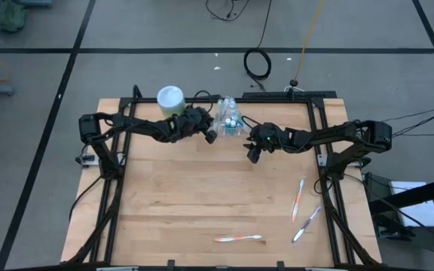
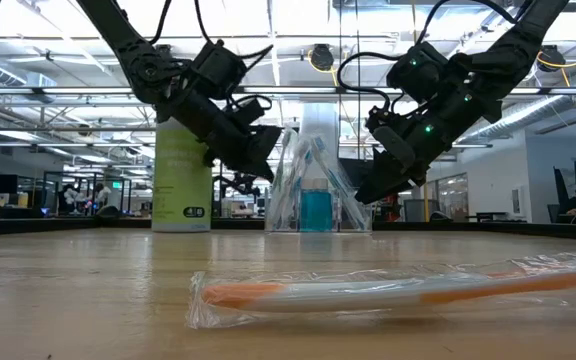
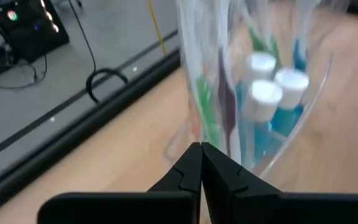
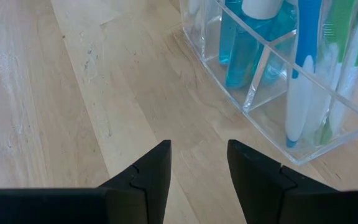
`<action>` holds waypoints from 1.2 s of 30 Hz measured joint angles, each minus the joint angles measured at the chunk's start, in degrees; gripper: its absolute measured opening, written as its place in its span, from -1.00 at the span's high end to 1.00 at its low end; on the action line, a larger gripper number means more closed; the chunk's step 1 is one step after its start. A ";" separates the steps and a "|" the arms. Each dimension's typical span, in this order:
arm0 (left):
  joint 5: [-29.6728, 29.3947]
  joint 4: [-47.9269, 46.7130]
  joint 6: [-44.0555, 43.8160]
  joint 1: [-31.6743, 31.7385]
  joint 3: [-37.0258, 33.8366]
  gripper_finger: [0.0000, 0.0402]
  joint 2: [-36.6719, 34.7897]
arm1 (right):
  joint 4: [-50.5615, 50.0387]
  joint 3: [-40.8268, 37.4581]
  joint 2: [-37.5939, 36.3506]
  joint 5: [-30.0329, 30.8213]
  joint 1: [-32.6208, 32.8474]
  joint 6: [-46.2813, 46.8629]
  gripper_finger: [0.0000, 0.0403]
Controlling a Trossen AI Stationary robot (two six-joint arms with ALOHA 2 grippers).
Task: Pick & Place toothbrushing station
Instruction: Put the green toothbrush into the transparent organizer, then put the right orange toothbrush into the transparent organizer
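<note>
A clear compartmented holder [image 1: 229, 119] stands at the table's far middle. It holds wrapped toothbrushes [image 4: 309, 74] upright and small blue tubes with white caps [image 3: 263, 99]. My left gripper [image 3: 201, 152] is shut, its tips right at the holder's left side, against the clear wrappers of the upright brushes [image 3: 207, 106]. My right gripper [image 4: 197, 162] stands open above bare wood, just to the near right of the holder [image 4: 328, 140], with nothing between its fingers. Three wrapped toothbrushes [image 1: 238, 239], [image 1: 298, 199], [image 1: 306, 224] lie flat on the near right of the table. My left gripper comes at the holder slanting down from the table's left, and its shut fingertips [image 3: 191, 158] end at the clear wrapper [image 3: 219, 127] of the upright brushes. Whether any film is caught between them, or whether they touch it at all, I cannot tell.
A green canister with a white lid [image 1: 170, 99] stands on the table's far left, behind my left arm. In the low view the nearest wrapped toothbrush [image 2: 388, 290] lies across the foreground. Bare wood [image 1: 172, 196] spreads over the middle and near left.
</note>
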 joint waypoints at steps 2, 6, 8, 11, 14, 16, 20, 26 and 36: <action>-0.02 -0.92 -0.02 -0.23 0.00 0.95 0.00 | -0.01 0.00 0.00 -0.01 0.00 0.00 0.24; -0.05 -0.46 -0.02 -0.86 0.00 0.98 0.00 | 0.00 0.00 0.00 0.00 0.00 0.00 0.24; -0.10 0.75 -0.09 -1.19 0.00 0.93 0.00 | 0.02 0.00 0.00 0.01 0.00 0.00 0.24; -0.27 2.56 -0.37 -1.73 0.00 0.82 0.00 | 0.72 0.00 0.00 -0.01 0.02 -0.02 0.24; -0.40 2.87 -0.17 -2.63 0.00 0.72 -0.41 | 2.58 0.00 0.00 -0.16 0.51 1.90 0.24; -1.60 2.90 -0.15 -3.23 0.02 0.66 -0.90 | 4.87 0.00 0.00 -0.77 1.07 2.36 0.24; -6.26 1.70 0.96 -4.62 0.00 0.58 -2.59 | 11.65 -0.02 -0.11 -7.64 1.86 0.22 0.24; -5.92 -1.71 -0.04 -8.61 0.00 0.57 -7.10 | 21.31 0.00 -0.15 -15.36 2.76 -2.53 0.24; -3.08 -4.68 5.28 -16.59 -0.02 0.57 -10.21 | 30.76 -0.04 -0.17 -18.20 10.26 -2.15 0.24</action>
